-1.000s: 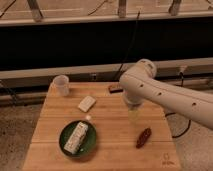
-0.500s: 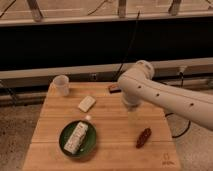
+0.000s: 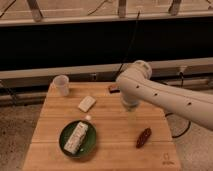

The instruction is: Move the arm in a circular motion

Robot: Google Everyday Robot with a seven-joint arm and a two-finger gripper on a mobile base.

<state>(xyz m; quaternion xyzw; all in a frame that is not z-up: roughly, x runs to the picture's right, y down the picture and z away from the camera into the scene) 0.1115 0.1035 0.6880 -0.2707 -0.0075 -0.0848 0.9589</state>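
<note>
Arm [image 3: 165,97] to be swept in smooth, level circle, kept above green plate [image 3: 61,141]; gripper [image 3: 130,106] under elbow, over wooden table [image 3: 115,127], state cannot be told.

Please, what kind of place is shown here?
Probably a robot test lab: a white arm, its gripper seemingly hanging under the elbow, reaches over a wooden table, with loose cables along the dark wall behind.

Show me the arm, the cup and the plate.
Arm [image 3: 165,97], camera view, white tube.
Cup [image 3: 61,85], camera view, side wall.
Plate [image 3: 62,141], camera view, left rim.
Jaws, camera view, below the arm's bend, mostly hidden.
</note>
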